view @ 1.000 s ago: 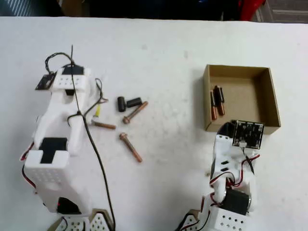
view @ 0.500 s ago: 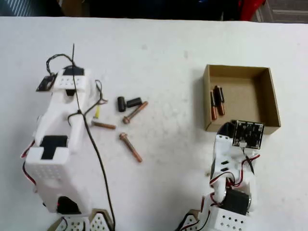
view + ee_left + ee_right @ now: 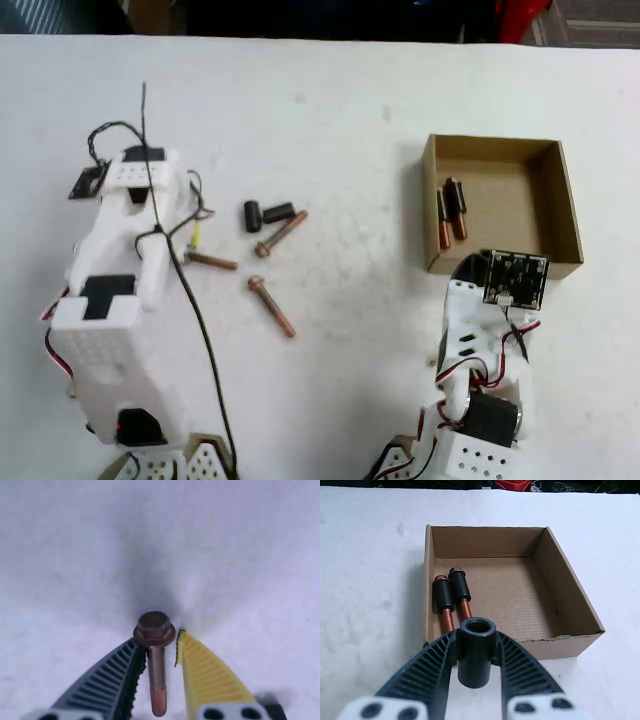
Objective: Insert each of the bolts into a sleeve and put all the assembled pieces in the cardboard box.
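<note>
Underneath everything, a white table (image 3: 350, 100). At its left, the bulky white plastic left arm (image 3: 110, 290), a black cable (image 3: 200, 330) trailing over it, head low over the tabletop. Seen from its wrist, the left gripper (image 3: 160, 641) slightly parted, one ribbed grey jaw and one ribbed yellow jaw straddling a copper-coloured hex-head bolt (image 3: 156, 665) (image 3: 213, 261). Shaft against the grey jaw, a thin gap to the yellow one, so not clamped.

At the near right, the smaller white right arm (image 3: 480, 370). Right gripper (image 3: 476, 642) closed on a black cylindrical sleeve (image 3: 476, 660), held upright with its open bore showing, just on the near side of the box's near wall.

Beyond it, at the right, an open brown cardboard box (image 3: 432, 200). Inside, along the left wall, two assembled pieces (image 3: 451, 212) (image 3: 451, 597) side by side, each a copper bolt with a black sleeve on it.

Left of centre, two loose copper bolts: a slanted bolt (image 3: 281, 232) farther off and a nearer bolt (image 3: 272, 306), well apart from the box. Just beside the slanted bolt's far end, two short black sleeves (image 3: 253, 216) (image 3: 279, 212) lying close together.
</note>
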`<state>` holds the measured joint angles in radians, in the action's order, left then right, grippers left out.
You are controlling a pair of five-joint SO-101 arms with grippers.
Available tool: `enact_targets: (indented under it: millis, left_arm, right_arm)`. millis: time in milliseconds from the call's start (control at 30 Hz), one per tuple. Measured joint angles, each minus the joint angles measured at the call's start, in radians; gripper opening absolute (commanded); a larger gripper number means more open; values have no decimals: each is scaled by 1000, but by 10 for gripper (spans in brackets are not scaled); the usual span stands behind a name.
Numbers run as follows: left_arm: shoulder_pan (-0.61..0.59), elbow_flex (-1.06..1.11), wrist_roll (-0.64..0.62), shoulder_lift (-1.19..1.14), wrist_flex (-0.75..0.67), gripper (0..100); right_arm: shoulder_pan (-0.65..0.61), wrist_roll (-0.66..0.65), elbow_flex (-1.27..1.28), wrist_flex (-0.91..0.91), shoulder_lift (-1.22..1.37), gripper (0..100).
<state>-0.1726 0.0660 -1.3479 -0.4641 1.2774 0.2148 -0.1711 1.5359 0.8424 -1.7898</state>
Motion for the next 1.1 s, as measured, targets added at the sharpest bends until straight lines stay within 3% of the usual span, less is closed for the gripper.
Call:
enact_targets:
  millis: [367,667,800,1100]
  left_arm:
    - [2,-3,2,-35,-31,138]
    - [0,-3,292,-35,-31,130]
    - [2,-12,302,-37,-34,16]
    - [3,-14,356,-37,-48,24]
  right_arm:
    - [0,0,0,0,0,20]
    - [0,0,0,0,0,20]
    - [0,0,0,0,0,20]
    - [0,0,0,0,0,20]
